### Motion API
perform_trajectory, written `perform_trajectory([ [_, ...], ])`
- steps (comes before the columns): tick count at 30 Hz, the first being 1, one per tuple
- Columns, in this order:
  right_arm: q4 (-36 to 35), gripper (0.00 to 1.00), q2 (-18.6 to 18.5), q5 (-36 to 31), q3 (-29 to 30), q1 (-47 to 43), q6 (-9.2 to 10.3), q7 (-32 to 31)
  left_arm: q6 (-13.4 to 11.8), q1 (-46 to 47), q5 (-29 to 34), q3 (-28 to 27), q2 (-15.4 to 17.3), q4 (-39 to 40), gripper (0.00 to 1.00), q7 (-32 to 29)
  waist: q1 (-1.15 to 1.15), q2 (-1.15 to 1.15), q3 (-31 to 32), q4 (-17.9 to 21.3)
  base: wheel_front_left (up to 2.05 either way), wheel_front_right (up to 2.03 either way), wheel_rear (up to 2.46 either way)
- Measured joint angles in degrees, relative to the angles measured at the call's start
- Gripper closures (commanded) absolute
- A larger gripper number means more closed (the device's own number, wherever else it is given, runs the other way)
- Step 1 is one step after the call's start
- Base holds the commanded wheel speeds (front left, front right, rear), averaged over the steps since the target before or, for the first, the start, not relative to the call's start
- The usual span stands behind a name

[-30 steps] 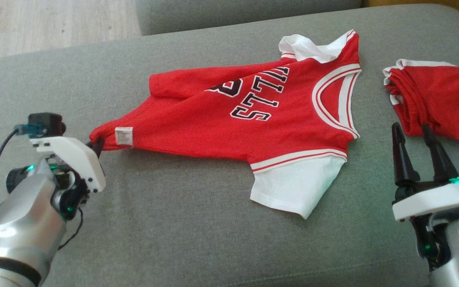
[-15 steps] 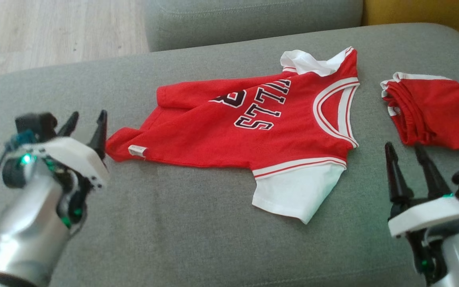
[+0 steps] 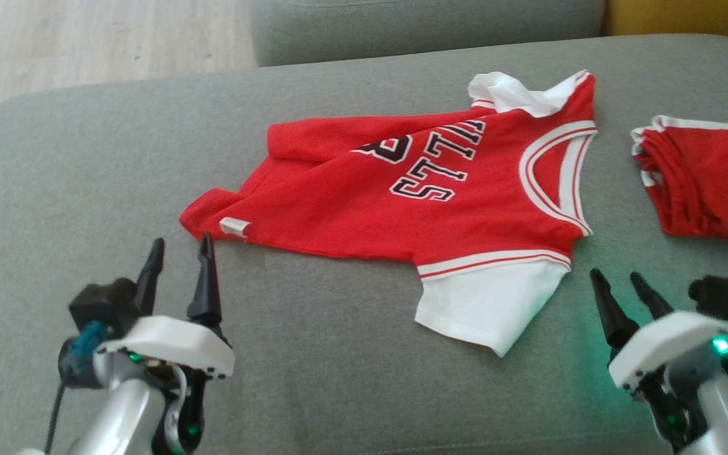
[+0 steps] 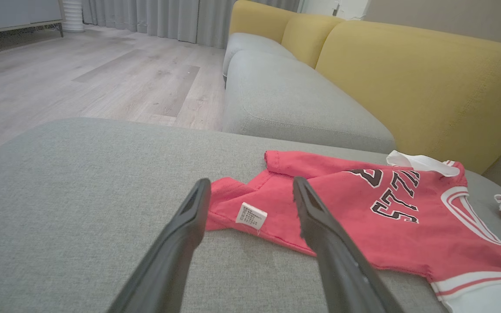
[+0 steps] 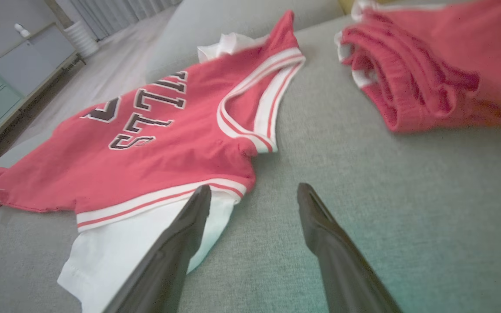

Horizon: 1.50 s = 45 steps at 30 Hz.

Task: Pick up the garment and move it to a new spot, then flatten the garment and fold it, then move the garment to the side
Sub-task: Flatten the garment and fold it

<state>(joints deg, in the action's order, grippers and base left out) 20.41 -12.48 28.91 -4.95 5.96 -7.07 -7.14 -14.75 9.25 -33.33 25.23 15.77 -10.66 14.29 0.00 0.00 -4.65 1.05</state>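
The red garment (image 3: pixel 364 208) lies mostly flat on the middle of the grey cushion (image 3: pixel 86 158), its far hem folded over. The left gripper (image 3: pixel 182 241) and right gripper (image 3: pixel 615 275) hover over the cushion's near edge, fingers spread and empty, probably poised to smooth the garment.

The jersey (image 3: pixel 351 202) has black, white-edged block letters (image 3: pixel 430 165) across its chest. In the head view they are upside down, running from 1 o'clock toward 7 o'clock. "LLS" reads clearly, and what looks like a U comes before it. Another black character (image 3: pixel 384 148), at the letters' 10 o'clock, is half folded under and unreadable. A white tag (image 3: pixel 235 227) sits at the jersey's 8 o'clock corner, its print too small to read.
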Motion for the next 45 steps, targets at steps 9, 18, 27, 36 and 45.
perform_trajectory([
  [9,11.63,0.00,0.33,9.36,-1.86,7.60,0.00,-16.52,4.09,-0.43,5.23,-2.43,-3.83,-1.45,0.00,0.01,0.00,0.00,-0.52,-3.84,0.00,0.00,0.00],
  [18,13.16,0.00,0.74,19.75,-2.69,9.11,0.00,-17.57,6.38,-0.46,8.17,-5.94,-6.09,-2.76,0.00,0.01,0.00,0.00,-1.22,-5.48,0.00,0.00,0.00],
  [27,9.04,0.15,-0.45,28.76,-9.32,7.95,0.00,-20.48,7.75,-0.69,9.64,-7.89,-7.44,-4.30,0.00,0.01,0.00,0.00,-1.08,-3.90,0.00,0.00,0.00],
  [36,3.77,1.00,-6.30,32.60,-13.07,6.07,0.01,-17.78,9.25,-0.81,11.07,-9.46,-8.90,-5.73,0.00,0.01,0.00,0.00,-0.45,-0.41,0.00,0.00,0.00],
  [45,-0.25,1.00,-13.21,33.10,-12.48,4.24,0.01,-18.68,10.27,-0.82,12.01,-11.04,-9.59,-6.24,0.00,0.01,0.00,0.00,-0.05,1.06,0.00,0.00,0.00],
])
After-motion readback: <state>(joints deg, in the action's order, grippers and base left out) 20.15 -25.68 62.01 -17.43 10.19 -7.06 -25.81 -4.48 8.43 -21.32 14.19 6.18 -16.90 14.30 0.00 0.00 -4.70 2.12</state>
